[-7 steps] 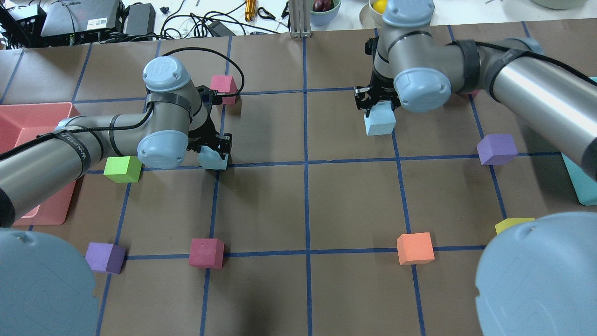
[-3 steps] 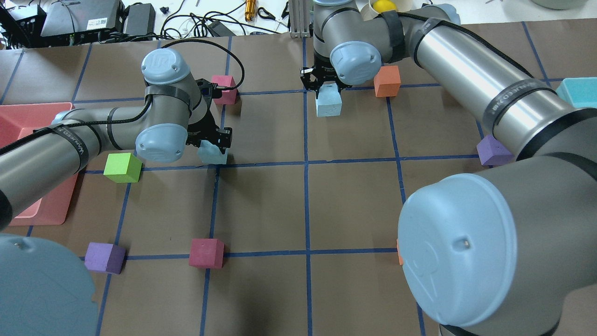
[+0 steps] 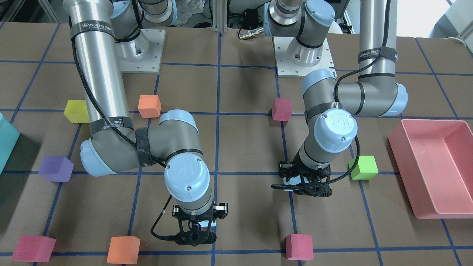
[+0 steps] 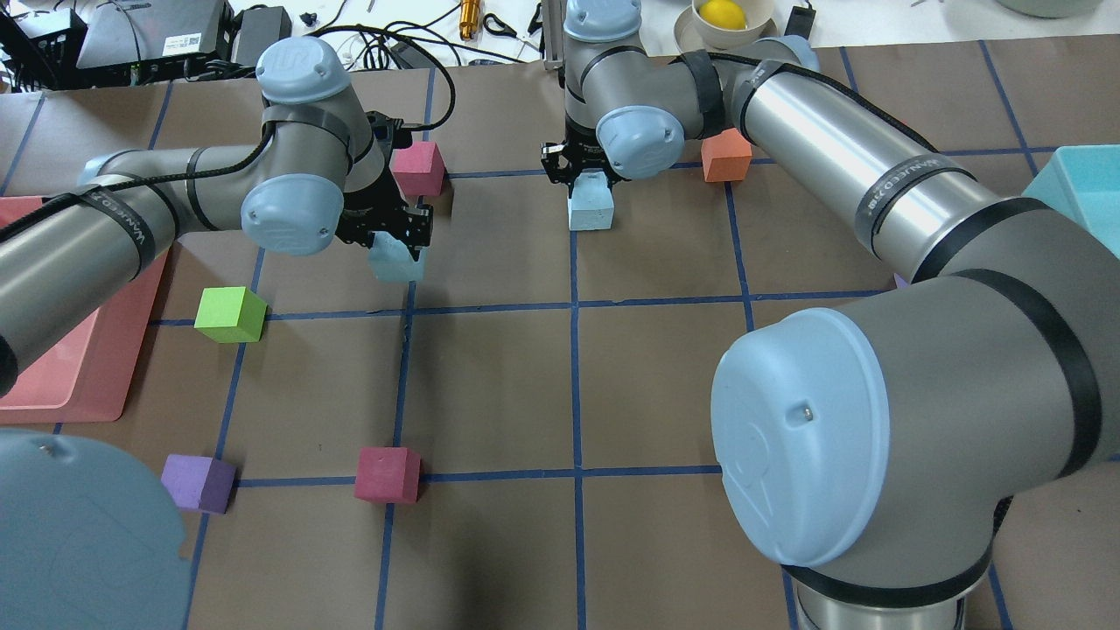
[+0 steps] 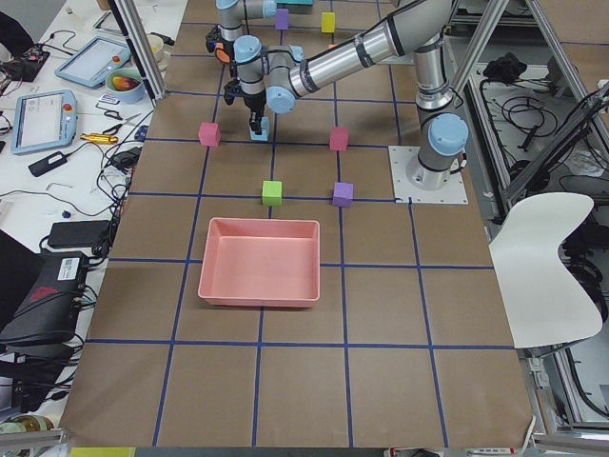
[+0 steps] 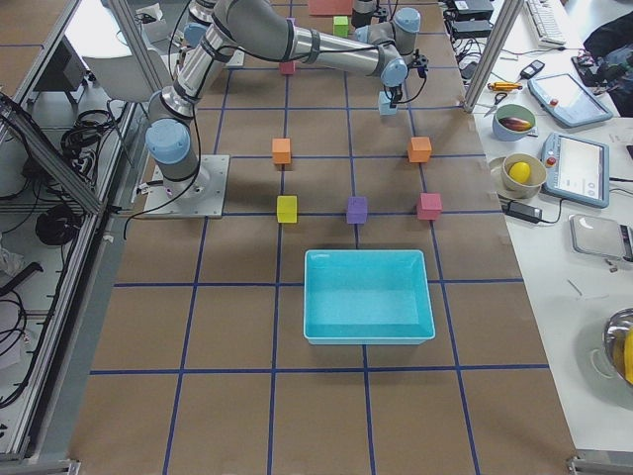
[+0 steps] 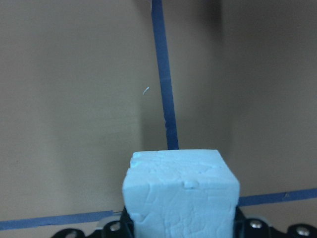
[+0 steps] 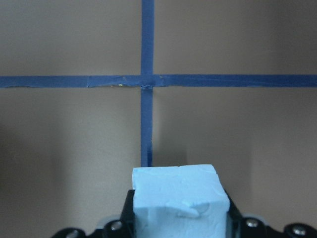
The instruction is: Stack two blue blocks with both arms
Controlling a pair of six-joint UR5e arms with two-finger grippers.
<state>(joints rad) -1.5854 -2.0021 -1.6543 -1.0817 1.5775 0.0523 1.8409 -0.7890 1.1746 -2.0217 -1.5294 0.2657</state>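
Left claw (image 4: 395,243) is clamped on the left block (image 4: 395,262), right claw (image 4: 588,179) on the right block (image 4: 591,206); both hang above the table (image 4: 490,394), well apart. Set 1 block flat and let go, then bring the 2nd squarely over it, edges matched, lowering gently before opening.

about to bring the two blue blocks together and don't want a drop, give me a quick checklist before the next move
1. Left pincer shut on left blue block: ok.
2. Right pincer shut on right blue block: ok.
3. One block lined up over the other: not ok, they are apart, side by side.
4. No cube between the two blocks: ok.
5. Left arm clearance from crimson cube: cannot tell.
6. Base block set down on the table: not ok.
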